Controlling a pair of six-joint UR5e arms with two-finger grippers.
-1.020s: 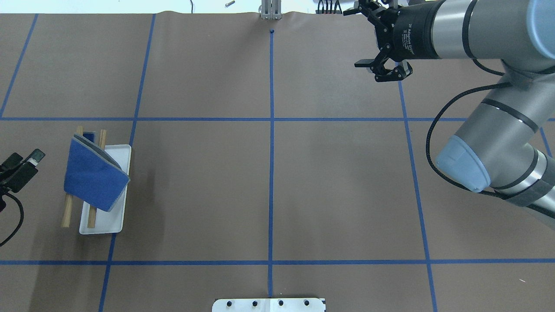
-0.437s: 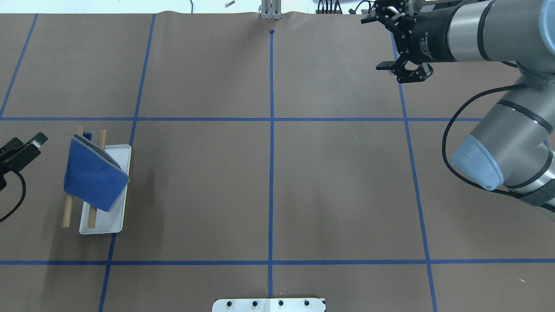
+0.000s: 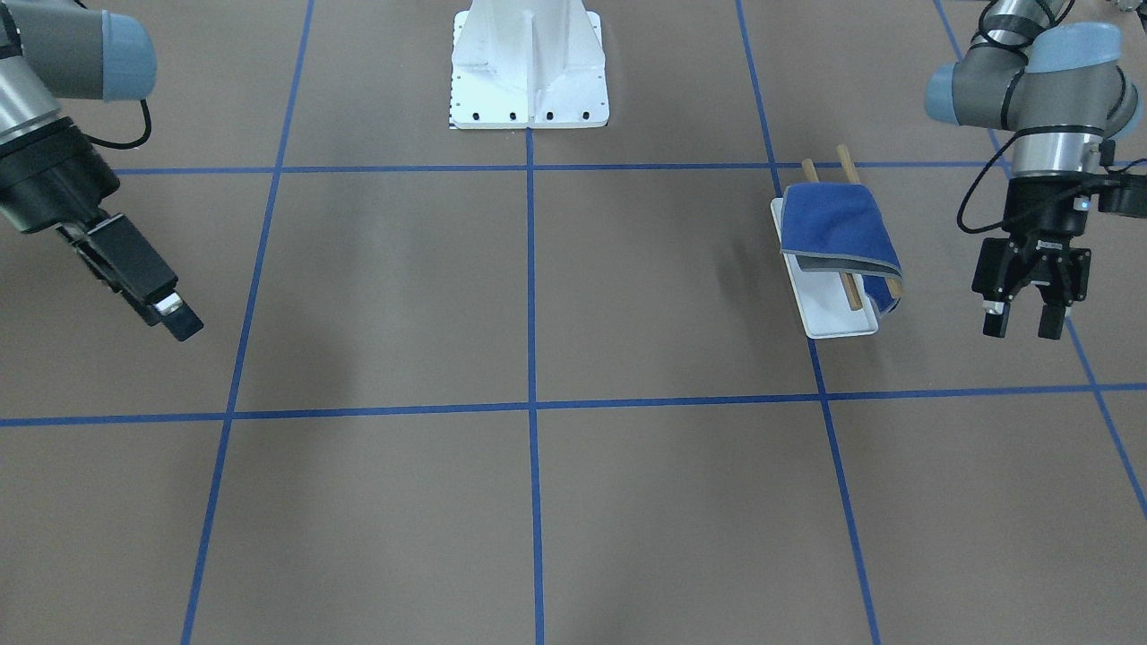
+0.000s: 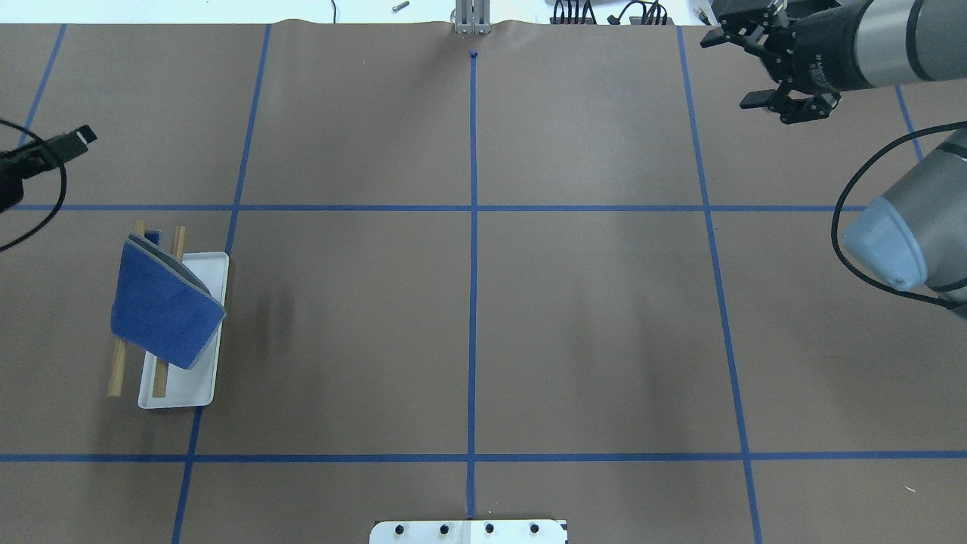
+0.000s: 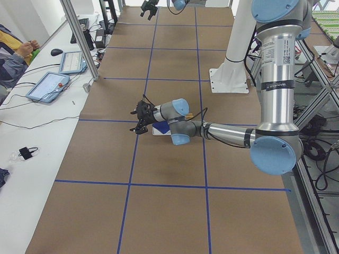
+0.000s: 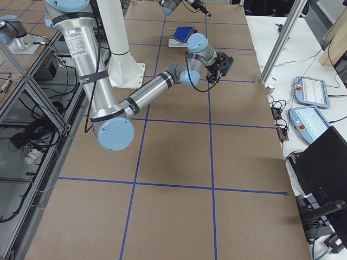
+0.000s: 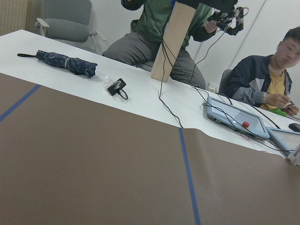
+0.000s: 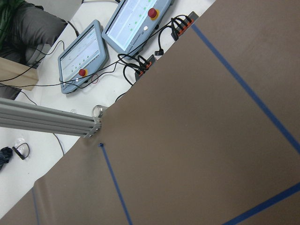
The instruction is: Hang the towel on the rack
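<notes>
The blue towel (image 4: 162, 310) lies draped over the two wooden rods of the rack (image 4: 198, 268) at the table's left. It also shows in the front view, towel (image 3: 838, 224) on rack (image 3: 833, 318). My left gripper (image 3: 1020, 324) is open and empty, points toward the far edge, tilted only partly down, and hangs apart from the rack on its outer side; overhead only its tip (image 4: 79, 138) shows at the left edge. My right gripper (image 4: 731, 69) is open and empty near the far right edge of the table; the front view shows it side-on (image 3: 175, 318).
The white bolted pedestal (image 3: 529, 76) stands at the robot's side, middle. An aluminium post (image 4: 470, 19) stands at the far edge. Blue tape lines grid the brown table. Operators, tablets (image 7: 234, 117) and cables lie beyond the far edge.
My right gripper has moved right and toward the far edge. My left gripper has moved away from beside the rack toward the far side. The towel and rack have not moved.
</notes>
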